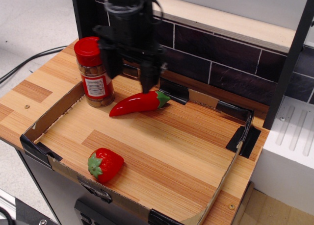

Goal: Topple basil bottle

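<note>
Standing upright, basil bottle (95, 71) (red-capped) sits just beside end effector (128, 75).

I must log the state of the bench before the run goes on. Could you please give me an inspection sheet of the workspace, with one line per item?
Surface: wooden board inside a low cardboard tray with black taped corners.
Job's things: basil bottle upright at the tray's back left, red cap on.
Clutter: chili pepper lying just right of the bottle; strawberry near the front edge.
Grippers: gripper open, fingers pointing down, just right of the bottle and above the pepper; contact with the bottle cannot be told.
Cables: black cables on the floor at left.
Surroundings: dark tiled back wall; white block at right.
</note>
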### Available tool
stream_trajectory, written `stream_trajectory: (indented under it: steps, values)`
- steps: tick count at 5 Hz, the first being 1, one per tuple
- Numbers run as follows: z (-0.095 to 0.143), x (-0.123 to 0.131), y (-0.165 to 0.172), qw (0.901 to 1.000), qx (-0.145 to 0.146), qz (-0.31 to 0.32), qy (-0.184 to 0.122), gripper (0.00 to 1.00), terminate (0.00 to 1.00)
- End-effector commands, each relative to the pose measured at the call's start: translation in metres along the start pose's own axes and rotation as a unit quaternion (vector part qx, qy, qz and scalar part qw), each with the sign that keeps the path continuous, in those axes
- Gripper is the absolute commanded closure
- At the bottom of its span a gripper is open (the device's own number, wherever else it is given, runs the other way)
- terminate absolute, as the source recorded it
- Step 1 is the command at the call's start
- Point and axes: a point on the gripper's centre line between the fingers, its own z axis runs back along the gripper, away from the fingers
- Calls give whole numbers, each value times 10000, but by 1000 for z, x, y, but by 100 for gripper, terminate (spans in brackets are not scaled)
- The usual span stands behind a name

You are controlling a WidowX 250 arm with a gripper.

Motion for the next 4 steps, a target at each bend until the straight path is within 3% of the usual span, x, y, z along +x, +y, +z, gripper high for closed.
stream_trajectory:
  steps: [1,4]
  values:
    - [11,-16,26,9994,291,76,-165,0,0]
    - [24,-9,77,9926,737,766,-580,0,0]
